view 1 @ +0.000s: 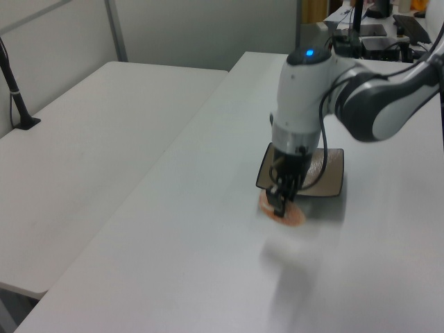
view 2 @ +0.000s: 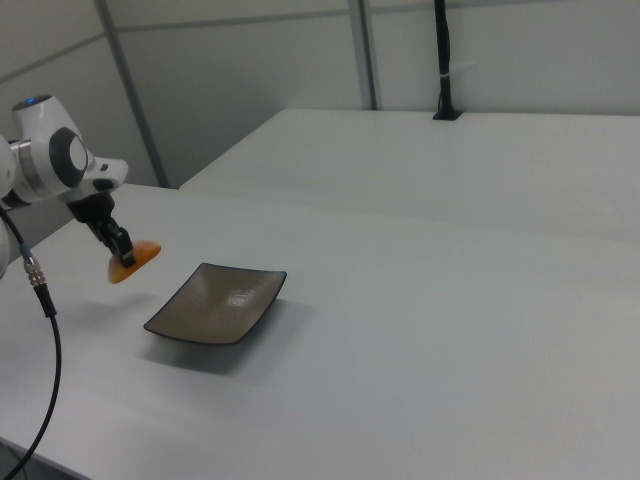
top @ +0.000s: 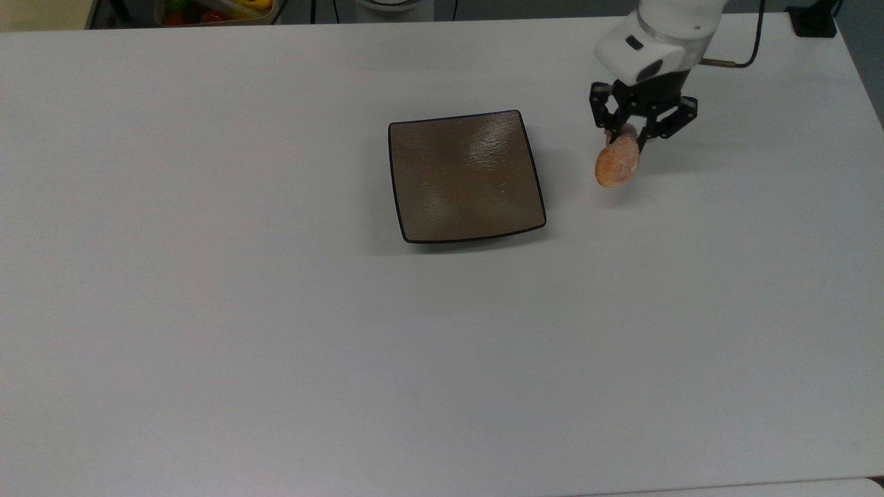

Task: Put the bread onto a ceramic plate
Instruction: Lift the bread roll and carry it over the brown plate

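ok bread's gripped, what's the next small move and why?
Probably carry it sideways toward the top view's left. The gripper holds the bread clear of the table, its shadow lying apart below it, but it hangs beside the ceramic plate, not over it. Lower once it is above the plate's middle.

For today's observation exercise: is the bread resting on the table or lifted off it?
Lifted. In the right view the bread hangs in the hand, above the table and beside the ceramic plate.

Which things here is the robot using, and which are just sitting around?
Using:
- the bread, held up off the table by the claw
- the brown plate, with nothing on it yet

Just there:
- the bin of colourful things behind the table
- the black post
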Available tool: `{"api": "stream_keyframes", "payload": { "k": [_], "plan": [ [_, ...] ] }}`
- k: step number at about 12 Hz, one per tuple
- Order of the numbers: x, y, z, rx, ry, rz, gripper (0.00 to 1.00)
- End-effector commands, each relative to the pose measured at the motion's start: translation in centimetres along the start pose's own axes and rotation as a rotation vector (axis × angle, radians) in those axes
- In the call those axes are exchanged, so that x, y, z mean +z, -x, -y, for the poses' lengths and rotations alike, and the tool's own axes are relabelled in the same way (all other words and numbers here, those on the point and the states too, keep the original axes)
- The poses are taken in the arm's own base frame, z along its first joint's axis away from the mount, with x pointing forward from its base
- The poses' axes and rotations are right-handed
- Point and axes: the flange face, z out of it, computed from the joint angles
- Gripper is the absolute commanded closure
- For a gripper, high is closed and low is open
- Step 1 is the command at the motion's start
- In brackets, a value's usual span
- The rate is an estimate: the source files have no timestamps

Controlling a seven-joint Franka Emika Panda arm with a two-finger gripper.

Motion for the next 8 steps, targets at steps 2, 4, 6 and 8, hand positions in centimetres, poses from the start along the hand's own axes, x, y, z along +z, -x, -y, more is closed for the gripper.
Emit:
{"api": "stream_keyframes", "payload": {
  "k": [2,4,6,8],
  "plan": [
    [-3.4,-1.4,-8.0,-0.04,0.095,-0.045,0.64],
    [-2.9,-2.9,-11.4,-0.048,0.13,-0.03,0.64],
    [-1.2,-4.7,-14.8,-0.06,0.156,-0.002,0.64],
    [1.2,-5.6,-16.0,-0.068,0.168,0.035,0.6]
  ]
}}
